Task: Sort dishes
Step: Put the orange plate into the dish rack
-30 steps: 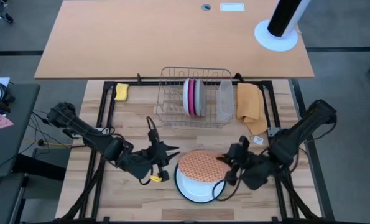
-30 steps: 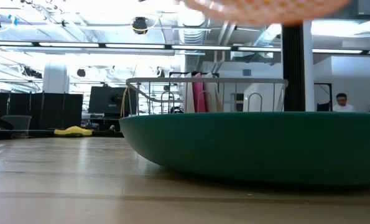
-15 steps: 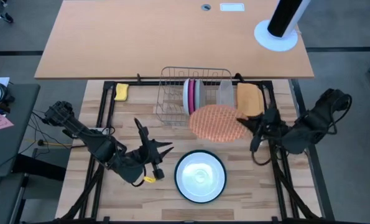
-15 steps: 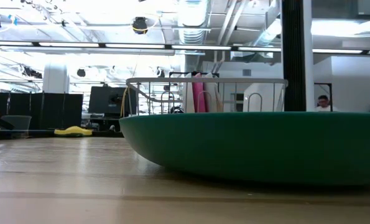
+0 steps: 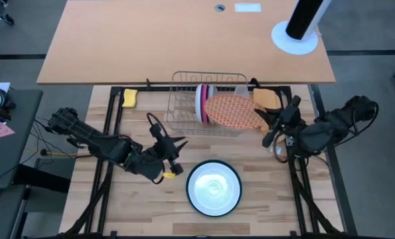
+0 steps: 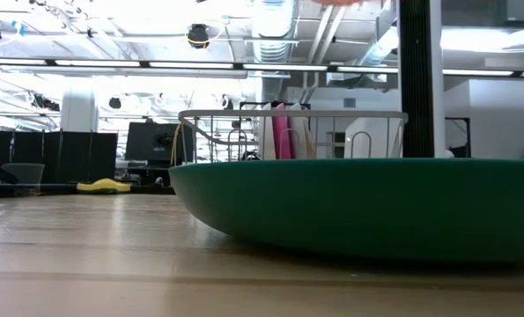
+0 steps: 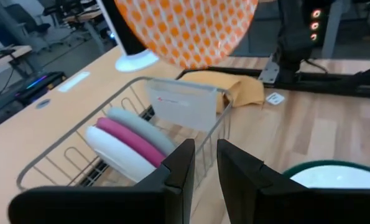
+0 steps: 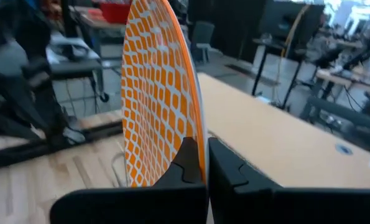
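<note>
— Two grippers: states?
— Left gripper (image 5: 172, 159) waits near-left, jaws narrowly parted, empty. Right gripper (image 5: 268, 123) pinches the orange-patterned plate (image 5: 232, 111) by its rim, above the rack (image 5: 184, 99).
— Handling?
— Likely stiff, breakable, slick; rim grip suits.

The dish rack (image 5: 207, 106) stands at the rear centre of the bench (image 5: 151, 206). Three plates (image 7: 132, 140) stand upright side by side inside the rack, with the plastic tub (image 7: 181, 109) at the rack's right end. The sponge (image 5: 129, 98) lies left of the rack; the cloth (image 5: 267, 98) lies right of it. A patterned plate (image 5: 232, 111) is above the rack's right half, clamped in the right claw (image 5: 267, 119). A green bowl lies on the bench in front of the rack, with the left claw (image 5: 177, 156) near its left side.
</note>
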